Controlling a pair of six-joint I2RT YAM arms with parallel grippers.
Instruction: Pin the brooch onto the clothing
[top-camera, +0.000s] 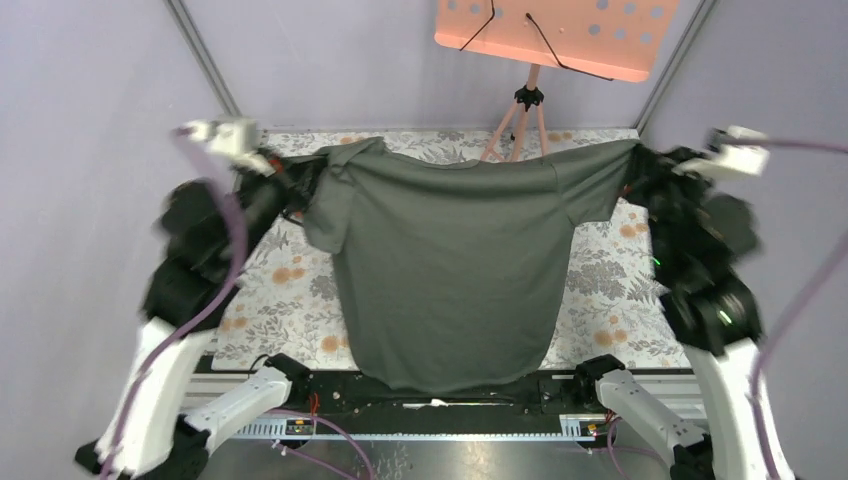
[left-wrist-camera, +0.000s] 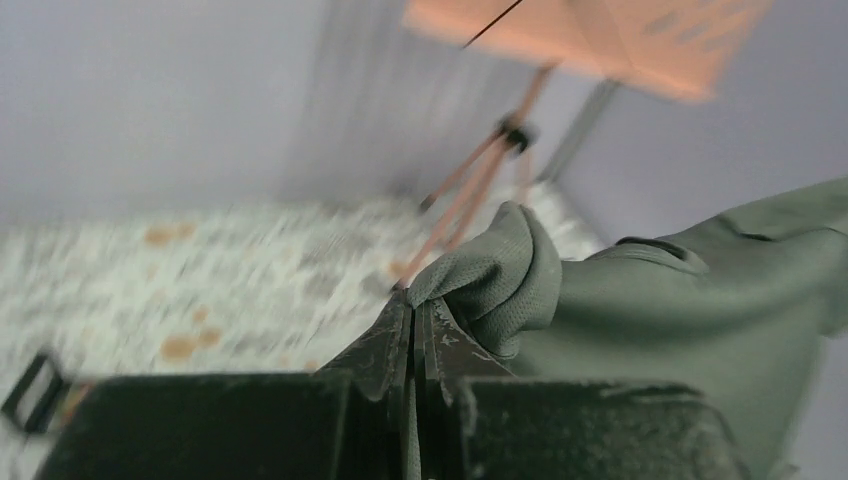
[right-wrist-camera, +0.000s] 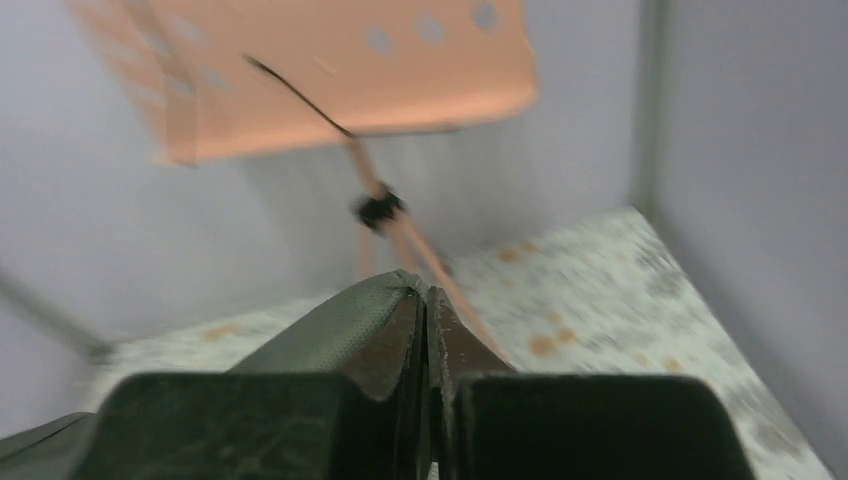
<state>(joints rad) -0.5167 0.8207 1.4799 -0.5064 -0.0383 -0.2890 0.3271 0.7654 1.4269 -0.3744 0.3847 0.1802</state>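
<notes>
The dark grey-green T-shirt (top-camera: 450, 270) hangs spread between my two arms above the table, its hem reaching the near edge. My left gripper (top-camera: 290, 190) is shut on the shirt's left sleeve; in the left wrist view the cloth (left-wrist-camera: 500, 280) bunches at the closed fingertips (left-wrist-camera: 415, 305). My right gripper (top-camera: 640, 175) is shut on the right sleeve; in the right wrist view the cloth (right-wrist-camera: 340, 325) is pinched at the closed tips (right-wrist-camera: 425, 300). The brooch is not in view.
The table carries a floral-patterned cloth (top-camera: 280, 290). An orange music stand (top-camera: 555, 35) on a tripod stands at the back centre, behind the shirt. Grey walls and frame posts close in both sides. Cables loop off both arms.
</notes>
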